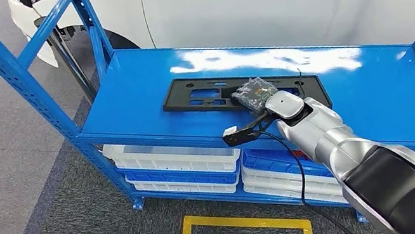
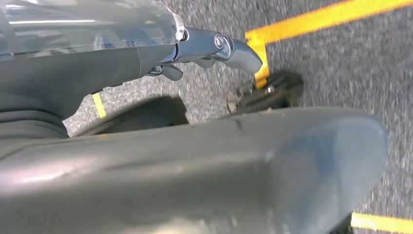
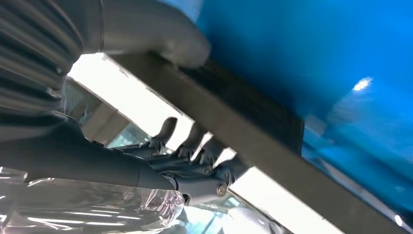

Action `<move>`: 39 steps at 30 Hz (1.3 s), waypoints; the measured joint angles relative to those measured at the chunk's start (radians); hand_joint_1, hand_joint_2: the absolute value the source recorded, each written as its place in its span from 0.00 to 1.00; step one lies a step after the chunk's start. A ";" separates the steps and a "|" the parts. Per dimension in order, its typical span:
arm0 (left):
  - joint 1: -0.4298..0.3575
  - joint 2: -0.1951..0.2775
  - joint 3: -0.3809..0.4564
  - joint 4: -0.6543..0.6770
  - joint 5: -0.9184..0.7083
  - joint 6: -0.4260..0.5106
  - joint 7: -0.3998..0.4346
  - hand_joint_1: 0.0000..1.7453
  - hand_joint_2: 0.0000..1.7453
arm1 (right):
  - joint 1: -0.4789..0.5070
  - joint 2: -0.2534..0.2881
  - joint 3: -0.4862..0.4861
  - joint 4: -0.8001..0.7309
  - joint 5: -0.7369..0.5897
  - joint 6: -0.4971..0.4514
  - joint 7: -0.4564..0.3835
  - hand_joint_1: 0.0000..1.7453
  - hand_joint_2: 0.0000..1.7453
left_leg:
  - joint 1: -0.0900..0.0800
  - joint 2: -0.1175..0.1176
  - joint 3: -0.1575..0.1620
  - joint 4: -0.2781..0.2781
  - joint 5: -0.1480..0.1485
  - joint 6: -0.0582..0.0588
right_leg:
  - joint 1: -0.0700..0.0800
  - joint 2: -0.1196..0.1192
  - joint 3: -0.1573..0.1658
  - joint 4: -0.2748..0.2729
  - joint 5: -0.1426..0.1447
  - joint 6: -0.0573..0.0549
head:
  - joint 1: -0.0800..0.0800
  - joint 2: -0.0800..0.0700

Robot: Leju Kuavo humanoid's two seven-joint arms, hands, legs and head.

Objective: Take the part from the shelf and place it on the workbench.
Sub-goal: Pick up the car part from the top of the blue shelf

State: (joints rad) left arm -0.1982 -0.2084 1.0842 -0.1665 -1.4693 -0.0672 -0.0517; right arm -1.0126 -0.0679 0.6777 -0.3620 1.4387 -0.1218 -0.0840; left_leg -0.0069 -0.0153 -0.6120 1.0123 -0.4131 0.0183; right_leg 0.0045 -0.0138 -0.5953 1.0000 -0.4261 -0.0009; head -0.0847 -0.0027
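Head view, frame centre: right hand (image 1: 256,97) seemingly grasps the flat black plastic frame part (image 1: 200,92) lying on the blue metal shelf (image 1: 135,88); lifting and workbench placement remain; left hand's (image 2: 214,48) fingers unclear.

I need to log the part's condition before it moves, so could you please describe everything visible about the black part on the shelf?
The part is a long, flat, black frame that looks like matte plastic, with rectangular cutouts and small slots. It lies flat on the blue shelf, running lengthwise along the middle. The right hand rests over its right-centre section; the right wrist view shows the thumb on one face and the fingers curled around the other side, so it seems gripped.
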 joint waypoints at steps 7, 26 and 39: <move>-0.002 0.001 0.000 0.000 0.000 -0.001 -0.002 0.00 0.00 | -0.007 -0.010 0.012 0.001 0.003 -0.002 -0.007 0.97 1.00 | 0.012 0.002 -0.133 0.292 -0.131 -0.031 | -0.008 -0.004 0.009 -0.011 0.005 -0.015 | 0.000 0.000; 0.000 0.001 0.006 -0.001 0.032 -0.009 -0.064 0.00 1.00 | -0.017 -0.022 -0.131 -0.469 -0.667 0.142 -0.346 1.00 1.00 | 0.014 -0.008 0.004 0.009 -0.012 0.010 | -0.018 0.000 -0.071 0.134 -0.019 0.028 | 0.000 0.000; 0.007 0.000 0.016 -0.001 0.054 0.030 -0.152 0.00 1.00 | 0.233 -0.113 -0.173 -0.985 -1.442 0.408 -0.395 1.00 1.00 | 0.014 0.003 -0.115 0.256 -0.107 -0.032 | -0.008 0.005 -0.012 0.017 -0.007 -0.014 | 0.000 0.000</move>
State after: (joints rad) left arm -0.1916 -0.2083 1.1000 -0.1675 -1.4154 -0.0375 -0.2037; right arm -0.7793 -0.1813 0.5045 -1.3467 -0.0037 0.2866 -0.4790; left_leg 0.0068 -0.0125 -0.7268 1.2680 -0.5204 -0.0137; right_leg -0.0030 -0.0089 -0.6078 1.0171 -0.4331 -0.0144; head -0.0848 -0.0027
